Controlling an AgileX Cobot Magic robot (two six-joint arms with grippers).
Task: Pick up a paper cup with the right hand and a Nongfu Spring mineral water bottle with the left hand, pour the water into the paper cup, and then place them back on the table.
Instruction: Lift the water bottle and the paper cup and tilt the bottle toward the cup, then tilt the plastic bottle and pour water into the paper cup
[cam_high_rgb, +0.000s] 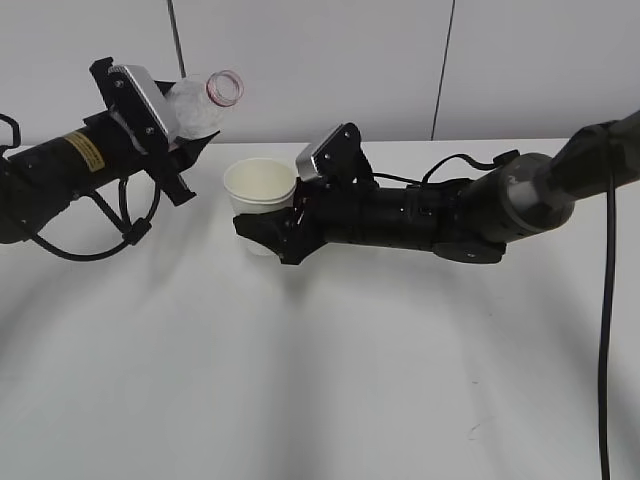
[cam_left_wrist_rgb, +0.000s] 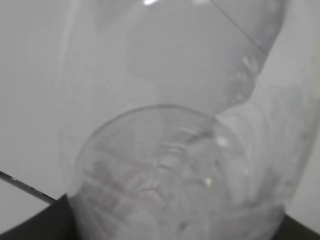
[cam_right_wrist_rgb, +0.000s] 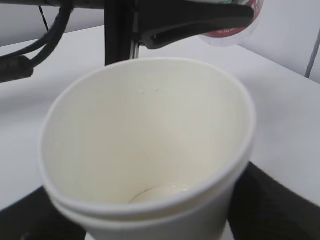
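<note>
My left gripper (cam_high_rgb: 180, 135) is shut on the clear mineral water bottle (cam_high_rgb: 205, 105) and holds it in the air, tilted, its open red-ringed mouth up and to the right. The bottle's body fills the left wrist view (cam_left_wrist_rgb: 170, 165); the fingers show at the bottom corners. My right gripper (cam_high_rgb: 272, 228) is shut on the cream paper cup (cam_high_rgb: 260, 190), held upright just above the table (cam_high_rgb: 320, 380), below and right of the bottle's mouth. In the right wrist view the cup (cam_right_wrist_rgb: 150, 150) fills the frame with a little water (cam_right_wrist_rgb: 165, 192) at its bottom. The bottle's red-ringed mouth (cam_right_wrist_rgb: 232, 25) shows above.
A grey wall with vertical seams stands behind the table. Black cables (cam_high_rgb: 605, 330) hang at the right edge. The left arm's cables (cam_high_rgb: 110, 225) loop low over the table at the left.
</note>
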